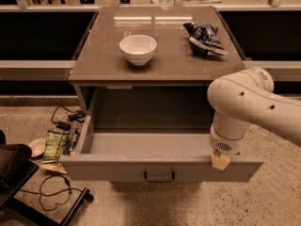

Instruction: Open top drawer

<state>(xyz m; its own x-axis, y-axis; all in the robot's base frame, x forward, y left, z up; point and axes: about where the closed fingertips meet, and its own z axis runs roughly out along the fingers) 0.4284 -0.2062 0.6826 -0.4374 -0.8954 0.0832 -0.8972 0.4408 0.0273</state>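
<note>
No text is readable, not even on the gripper at the front of the top drawer.

Speckled beige floor, cables + litter at left. Grey-brown cabinet top. Dark bays behind, grey ledge. Dim warm light.

The top drawer stands far out from the cabinet, its box open from above with room across the left and middle. At the right end the white arm hangs over it, the gripper at the front's top edge. The handle is unblocked from the front. A bowl and a crumpled bag sit well apart on the cabinet top. Cables, a snack packet and a black chair base crowd the floor on the left.
</note>
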